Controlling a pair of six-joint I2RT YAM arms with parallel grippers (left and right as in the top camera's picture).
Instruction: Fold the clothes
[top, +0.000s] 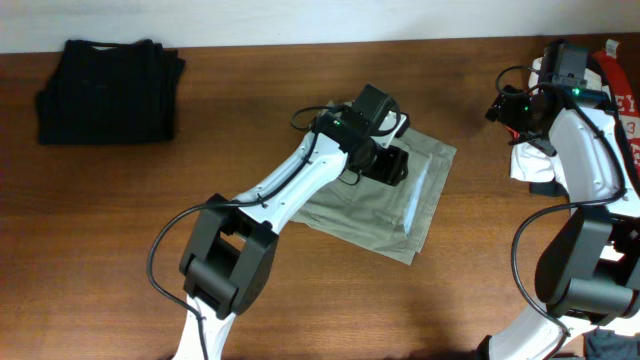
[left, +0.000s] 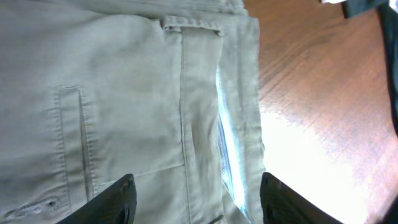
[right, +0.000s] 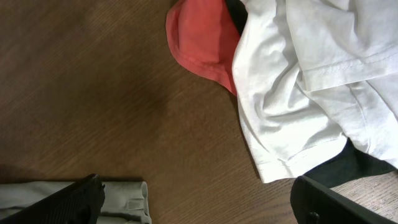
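Observation:
The pale khaki-green shorts (top: 385, 205) lie folded flat at the middle of the table. My left gripper (top: 392, 163) hovers over their upper part, open and empty. In the left wrist view the shorts (left: 124, 106) fill the left and middle of the frame, with a stitched pocket, a belt loop and a lighter inner lining along the right edge, and the open fingers (left: 196, 202) are above the fabric. My right gripper (top: 520, 108) is open at the far right, beside the heap. In the right wrist view its fingers (right: 199, 205) are over bare wood, with a corner of the shorts (right: 127, 199) at the lower left.
A black folded garment (top: 108, 90) lies at the back left. A heap of white (right: 298, 81) and red (right: 202, 43) garments sits at the right edge of the table (top: 480, 260), also seen overhead (top: 530, 160).

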